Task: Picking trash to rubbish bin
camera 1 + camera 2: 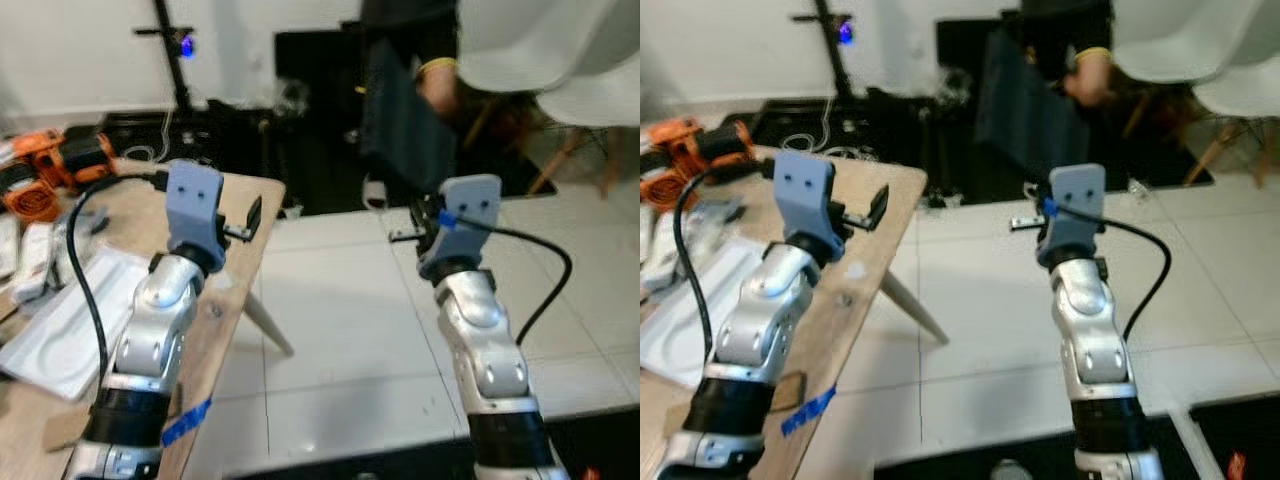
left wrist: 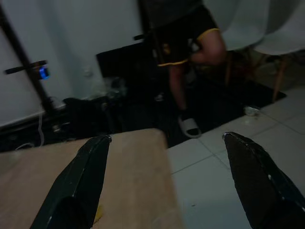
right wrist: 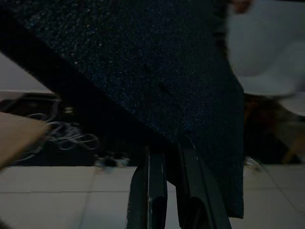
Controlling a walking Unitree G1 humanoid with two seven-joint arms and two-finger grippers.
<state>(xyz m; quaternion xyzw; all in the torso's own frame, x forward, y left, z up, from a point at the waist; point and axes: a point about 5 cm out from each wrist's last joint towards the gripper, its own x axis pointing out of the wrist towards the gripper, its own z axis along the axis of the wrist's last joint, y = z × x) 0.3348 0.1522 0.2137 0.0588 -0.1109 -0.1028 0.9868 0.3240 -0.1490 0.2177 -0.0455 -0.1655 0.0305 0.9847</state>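
The two head views are looking forward and down over both arms, sharing the bench (image 1: pixel 240 200), the white tiled floor (image 1: pixel 340 320), a person (image 1: pixel 1080 60) and a dark sheet (image 1: pixel 1025 110) held by the right gripper. The left wrist camera is facing across the bench corner toward that person's legs. The right wrist camera is sitting very close under the dark sheet.
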